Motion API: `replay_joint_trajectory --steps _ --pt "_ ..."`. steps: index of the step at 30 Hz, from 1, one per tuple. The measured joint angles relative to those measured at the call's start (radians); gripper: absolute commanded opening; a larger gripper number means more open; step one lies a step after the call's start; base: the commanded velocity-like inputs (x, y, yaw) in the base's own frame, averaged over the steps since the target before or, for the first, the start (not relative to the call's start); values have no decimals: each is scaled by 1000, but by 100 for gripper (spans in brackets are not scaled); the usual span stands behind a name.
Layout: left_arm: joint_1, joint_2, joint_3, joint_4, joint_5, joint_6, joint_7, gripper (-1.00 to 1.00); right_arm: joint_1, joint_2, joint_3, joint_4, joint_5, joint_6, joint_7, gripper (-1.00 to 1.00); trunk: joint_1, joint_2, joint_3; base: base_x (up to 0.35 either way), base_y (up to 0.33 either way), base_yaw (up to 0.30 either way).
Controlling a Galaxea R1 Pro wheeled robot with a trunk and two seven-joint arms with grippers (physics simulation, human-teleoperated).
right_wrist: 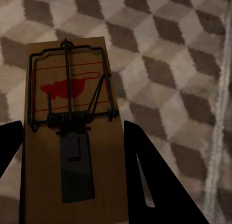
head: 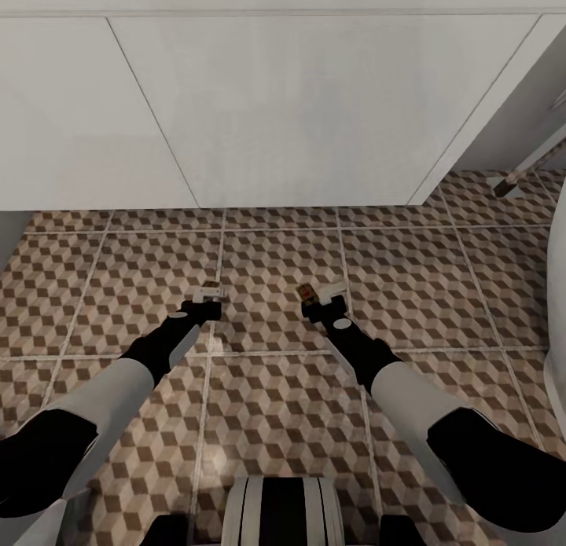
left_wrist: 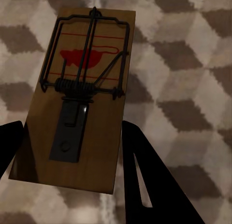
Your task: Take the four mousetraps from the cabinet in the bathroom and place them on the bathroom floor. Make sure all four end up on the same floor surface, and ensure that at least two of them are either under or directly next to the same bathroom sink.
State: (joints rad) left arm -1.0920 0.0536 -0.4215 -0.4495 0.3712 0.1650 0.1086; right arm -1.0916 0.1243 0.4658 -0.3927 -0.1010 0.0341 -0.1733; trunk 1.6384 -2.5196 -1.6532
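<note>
Below the white wall-hung vanity (head: 314,106), both arms reached forward over the bathroom floor (head: 275,420), whose square tiles carried a brown, beige and white cube pattern with pale grout lines. From the head view, the left gripper (head: 208,294) sat near a grout line and the right gripper (head: 321,294) was level with it, the two well apart. Each was clenched on a mousetrap. In the left wrist view, the left mousetrap (left_wrist: 84,98) lay flat between the dark fingers (left_wrist: 145,175), its wooden board pressed on both long edges, wire bar and spring uppermost with a red mark printed beneath them (a dark metal plate ran back from the spring toward the gripper). In the right wrist view, the right mousetrap (right_wrist: 70,132) was gripped the same way between that gripper's fingers (right_wrist: 150,180), face up, with a grout line running past on the tiles below. Both traps hung over the tiles; whether either touched the floor could not be told. Part of a white rounded fixture (head: 556,310) showed at the head view's right edge.
</note>
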Motion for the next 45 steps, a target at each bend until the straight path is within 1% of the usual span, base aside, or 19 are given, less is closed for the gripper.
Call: replay_joint_trajectory --steps 15,45 --pt "0 5 -3 -2 0 -3 0 -100 0 -1 0 0 0 -1 0 -100 0 0 0 0 0 0" --pt "0 5 -1 -3 -1 -3 0 -100 0 0 0 1 -2 -2 0 -100 14 -7 -116 0 0 0"
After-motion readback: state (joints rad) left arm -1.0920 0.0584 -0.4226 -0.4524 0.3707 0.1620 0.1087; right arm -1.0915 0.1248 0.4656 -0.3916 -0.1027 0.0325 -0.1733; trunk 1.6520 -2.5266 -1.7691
